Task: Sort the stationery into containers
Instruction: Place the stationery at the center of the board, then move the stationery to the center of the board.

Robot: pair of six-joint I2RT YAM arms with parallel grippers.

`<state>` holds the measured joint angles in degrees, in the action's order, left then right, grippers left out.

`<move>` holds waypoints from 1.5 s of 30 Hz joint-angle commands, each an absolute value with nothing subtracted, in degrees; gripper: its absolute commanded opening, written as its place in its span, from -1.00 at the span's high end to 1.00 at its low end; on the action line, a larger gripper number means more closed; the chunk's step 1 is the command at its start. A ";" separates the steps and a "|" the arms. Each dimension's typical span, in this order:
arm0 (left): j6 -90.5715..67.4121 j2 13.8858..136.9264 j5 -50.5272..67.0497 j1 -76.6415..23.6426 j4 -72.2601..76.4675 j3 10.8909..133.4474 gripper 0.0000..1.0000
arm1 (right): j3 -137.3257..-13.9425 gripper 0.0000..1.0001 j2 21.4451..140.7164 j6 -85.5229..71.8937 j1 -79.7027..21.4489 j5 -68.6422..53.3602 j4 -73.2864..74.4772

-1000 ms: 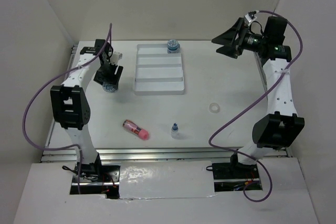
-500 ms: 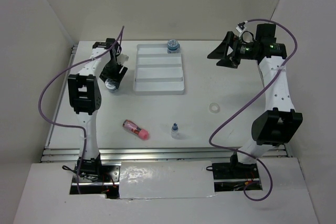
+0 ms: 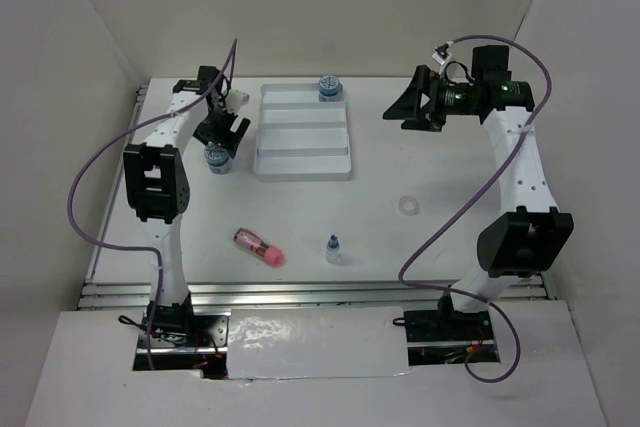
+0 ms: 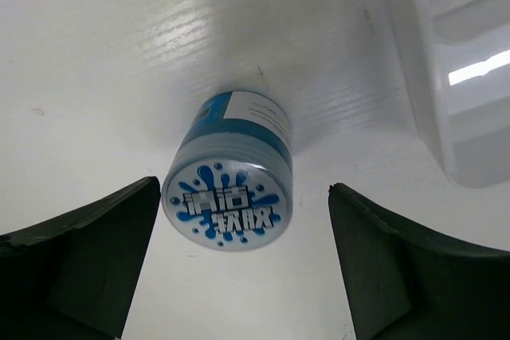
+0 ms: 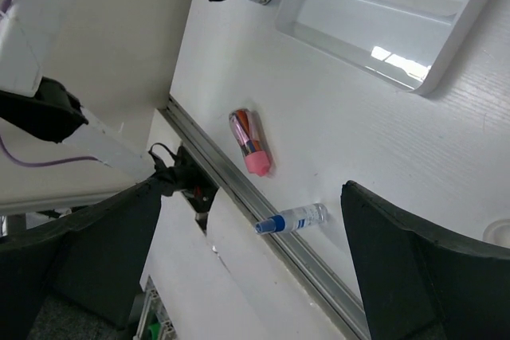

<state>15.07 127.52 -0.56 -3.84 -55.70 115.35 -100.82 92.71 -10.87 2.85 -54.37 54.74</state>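
Observation:
A squat blue pot [image 3: 217,158] stands on the table left of the white four-compartment tray [image 3: 303,150]. My left gripper [image 3: 222,141] is open just above it. In the left wrist view the pot [image 4: 229,190] sits between the spread fingers [image 4: 88,252], nearer the left one, touching neither. A second blue pot [image 3: 329,87] sits at the tray's far end. The pink tube [image 3: 258,245], the clear blue-capped bottle [image 3: 332,249] and the white ring [image 3: 407,205] lie on the table. My right gripper [image 3: 399,115] is open and empty, raised right of the tray.
The right wrist view shows the tray [image 5: 374,25], the pink tube [image 5: 252,142], the bottle [image 5: 292,218] and the metal rail [image 5: 239,189] at the table's near edge. The enclosure walls stand close behind and beside both arms.
My left arm has swung toward the tray and the blue pot has shifted slightly right with it. My right gripper has moved left toward the tray.

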 commanded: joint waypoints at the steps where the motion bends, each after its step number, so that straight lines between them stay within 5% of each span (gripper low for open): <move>1: 15.47 119.10 5.00 -2.56 -48.88 113.74 -0.99 | -101.78 -1.00 89.83 -8.97 1.93 -53.44 55.37; 7: 9.76 103.57 22.39 7.18 -37.20 99.88 -0.99 | -102.22 -1.00 88.60 -5.89 1.67 -51.60 57.13; 11: 1.59 81.03 26.70 13.52 -8.80 71.47 -0.99 | -101.95 -1.00 88.59 -2.12 1.67 -49.92 58.71; 15: 7.44 61.93 28.30 14.16 9.99 46.48 -0.99 | -101.34 -1.00 89.30 -0.97 1.58 -48.69 59.24; 19: 5.54 53.20 21.10 12.92 16.78 34.58 -0.99 | -101.16 -1.00 90.17 -0.70 1.41 -47.99 59.06; 31: -5.45 62.92 26.98 12.22 35.06 22.06 -0.71 | -99.14 -1.00 91.41 -0.62 0.62 -47.64 58.89; 45: -5.80 84.54 24.70 8.26 32.62 36.55 -0.54 | -98.97 -1.00 93.78 -0.62 0.79 -48.34 59.06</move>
<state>-5.17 81.87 24.95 8.64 31.20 31.92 -98.87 93.78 -1.54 1.08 -47.79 58.39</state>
